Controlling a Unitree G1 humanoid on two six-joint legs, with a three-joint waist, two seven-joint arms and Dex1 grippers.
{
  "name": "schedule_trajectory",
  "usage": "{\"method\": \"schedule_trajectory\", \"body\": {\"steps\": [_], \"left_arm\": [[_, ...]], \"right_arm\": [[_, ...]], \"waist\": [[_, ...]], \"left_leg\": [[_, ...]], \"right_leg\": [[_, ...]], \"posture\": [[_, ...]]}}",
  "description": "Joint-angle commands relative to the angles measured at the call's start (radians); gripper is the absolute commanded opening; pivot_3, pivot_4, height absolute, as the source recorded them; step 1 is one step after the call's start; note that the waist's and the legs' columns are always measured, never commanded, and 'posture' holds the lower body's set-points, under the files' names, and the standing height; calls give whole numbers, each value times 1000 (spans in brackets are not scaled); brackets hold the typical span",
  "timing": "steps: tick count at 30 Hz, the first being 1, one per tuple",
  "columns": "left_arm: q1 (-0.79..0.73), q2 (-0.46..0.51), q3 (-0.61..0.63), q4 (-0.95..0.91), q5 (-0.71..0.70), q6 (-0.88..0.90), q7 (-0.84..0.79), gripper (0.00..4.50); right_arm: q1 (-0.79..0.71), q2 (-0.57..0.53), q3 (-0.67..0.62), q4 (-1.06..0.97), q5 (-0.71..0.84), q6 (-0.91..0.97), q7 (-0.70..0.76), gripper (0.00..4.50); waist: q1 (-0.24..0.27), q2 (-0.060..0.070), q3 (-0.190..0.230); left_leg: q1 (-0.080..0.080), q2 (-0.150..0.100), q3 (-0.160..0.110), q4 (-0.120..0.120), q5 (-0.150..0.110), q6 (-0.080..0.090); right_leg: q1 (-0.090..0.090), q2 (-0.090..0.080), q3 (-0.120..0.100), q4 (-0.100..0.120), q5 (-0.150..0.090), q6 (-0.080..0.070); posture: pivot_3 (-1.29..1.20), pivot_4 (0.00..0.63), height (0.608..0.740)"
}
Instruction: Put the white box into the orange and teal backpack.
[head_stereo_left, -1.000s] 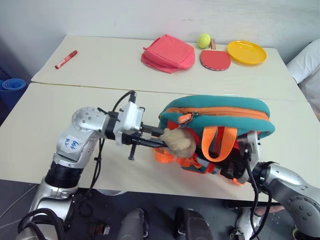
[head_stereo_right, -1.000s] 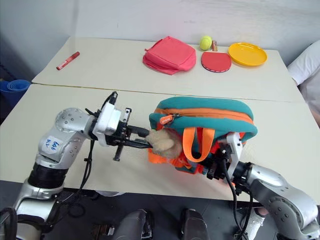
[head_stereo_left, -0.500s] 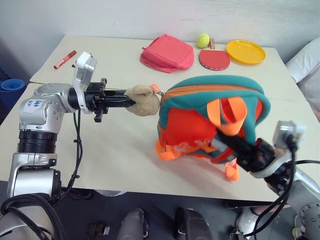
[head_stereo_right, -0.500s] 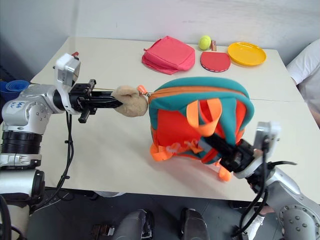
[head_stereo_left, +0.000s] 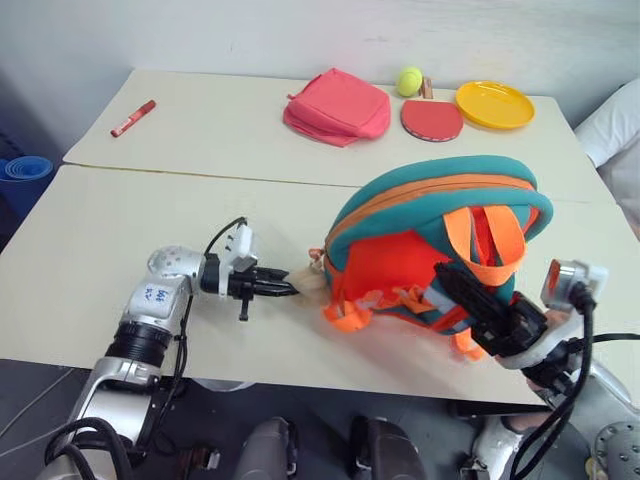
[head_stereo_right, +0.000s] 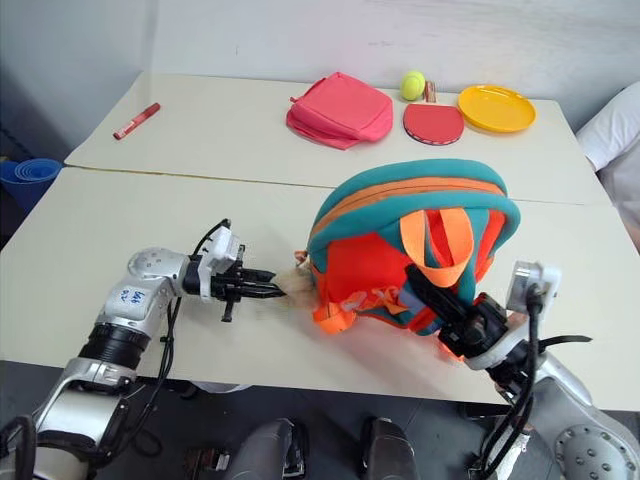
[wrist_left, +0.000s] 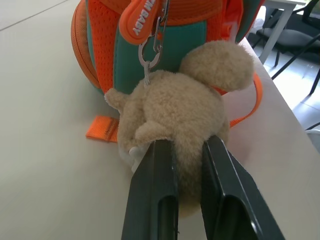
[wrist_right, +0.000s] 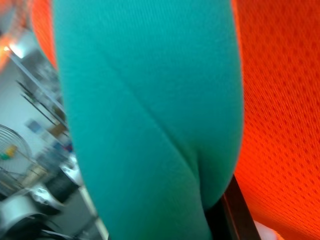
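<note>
Left gripper (wrist_left: 190, 165), low over the table, is clamped on the tan plush bear (wrist_left: 177, 107), which hangs by a clip from the zipper pull straight ahead of its fingertips. The orange and teal backpack (head_stereo_left: 440, 215) stands upright beyond, zipper line running away toward the right gripper (head_stereo_left: 470, 300), closed on a strap at the backpack's rear face.

You can read white raised letters ending in "BABY" on the orange rubber zipper pull (wrist_left: 142, 22) that hangs at the side of the orange and teal fabric backpack (head_stereo_left: 420, 250); the letters before them are cut off. You'll also see blue handwriting on a white sticker (head_stereo_left: 151, 296) on the left arm, too small to read.
</note>
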Motion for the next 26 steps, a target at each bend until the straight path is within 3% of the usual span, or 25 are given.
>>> {"method": "schedule_trajectory", "body": {"steps": [1,2,5,9,12,13,17,18,21,26], "left_arm": [[20,46,35,5,60,-51,66,947],[25,56,48,8,58,-57,74,1255],[53,102,138,-21,0,-3,105,2258],[189,197,246,-153,-67,80,105,3520],[292,243,324,-236,-93,134,148,4485],[339,246,364,-259,-108,126,158,4500],[513,247,455,-324,-107,40,166,4500],[549,243,465,-347,-98,14,174,4500],[606,224,485,-374,-74,-71,209,4500],[662,233,491,-399,-85,-67,221,4500]], "right_arm": [[-14,27,15,-10,-165,-92,-16,0],[-12,31,18,-11,-192,-109,-4,697],[49,-70,53,-43,-407,-185,124,1646],[216,-186,-124,-68,-416,-193,250,2977],[389,-213,-225,5,-565,-304,373,4047],[423,-212,-275,39,-578,-323,398,4428],[419,-247,-416,265,-568,-452,601,4472],[361,-258,-429,368,-618,-597,658,4472],[228,-307,-392,596,-741,-797,718,4472],[82,-351,-282,748,-760,-845,826,4472]], "waist": [[0,0,0],[0,0,0],[-5,0,0],[-12,0,0],[-3,0,0],[0,0,0],[-2,0,0],[-4,1,0],[-11,2,0],[-14,4,0]], "left_leg": [[0,0,0,0,0,0],[0,0,0,0,0,0],[0,0,0,-1,0,-1],[0,1,1,-2,-1,-1],[0,1,0,-2,-1,0],[0,1,0,-2,-2,0],[3,0,0,-1,-7,-3],[4,0,1,-1,-9,-1],[5,1,2,-2,-11,1],[5,2,2,-6,-5,-9]], "right_leg": [[0,0,0,0,0,0],[0,0,0,0,0,0],[-1,0,0,1,0,0],[-1,2,0,2,0,0],[1,2,-1,-1,0,0],[2,2,-1,-2,0,0],[3,-1,1,-6,1,2],[4,-1,3,-7,2,2],[3,0,3,-9,3,1],[0,0,1,-5,0,-5]], "posture": [[0,150,740],[0,150,740],[0,150,740],[0,150,740],[0,150,740],[0,150,740],[0,150,740],[0,150,740],[0,150,740],[0,150,740]]}}
